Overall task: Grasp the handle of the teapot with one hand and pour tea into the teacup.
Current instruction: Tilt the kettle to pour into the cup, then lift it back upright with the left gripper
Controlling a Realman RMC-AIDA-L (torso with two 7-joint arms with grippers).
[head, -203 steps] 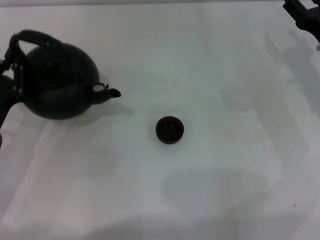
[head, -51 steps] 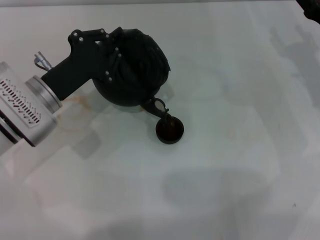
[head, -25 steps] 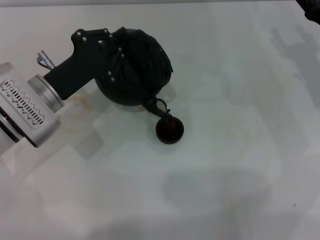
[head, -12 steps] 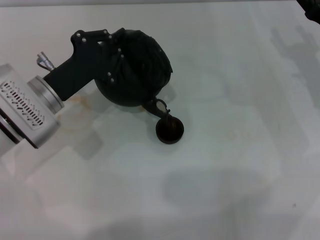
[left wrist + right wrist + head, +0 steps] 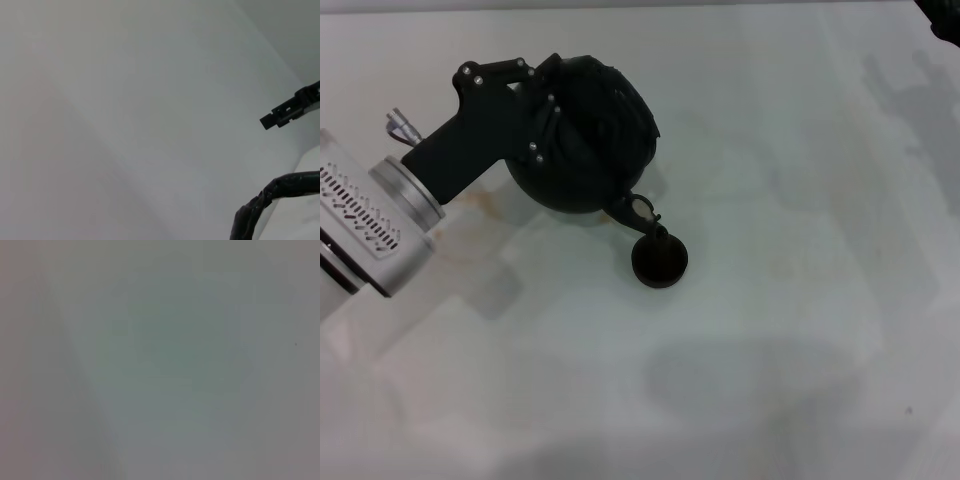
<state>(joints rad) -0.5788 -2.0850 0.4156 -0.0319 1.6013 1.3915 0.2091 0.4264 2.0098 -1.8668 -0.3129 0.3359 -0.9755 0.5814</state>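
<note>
The black teapot (image 5: 605,125) hangs tilted above the white table, its short spout (image 5: 642,211) pointing down over the rim of the small dark teacup (image 5: 660,262). My left gripper (image 5: 535,120) reaches in from the left and is shut on the handle, which its black body covers in the head view. In the left wrist view a rough wrapped piece of the handle (image 5: 272,197) shows at the picture's edge. My right gripper (image 5: 942,12) is parked at the far right corner, only a sliver visible.
The white table (image 5: 770,350) stretches around the cup with nothing else on it. A faint brownish stain (image 5: 480,205) marks the surface beneath my left wrist. A black part (image 5: 290,107) shows far off in the left wrist view.
Over the last second the teapot and my left gripper have shifted slightly back and to the left, easing the tilt a little. The spout still sits over the teacup, which has not moved.
</note>
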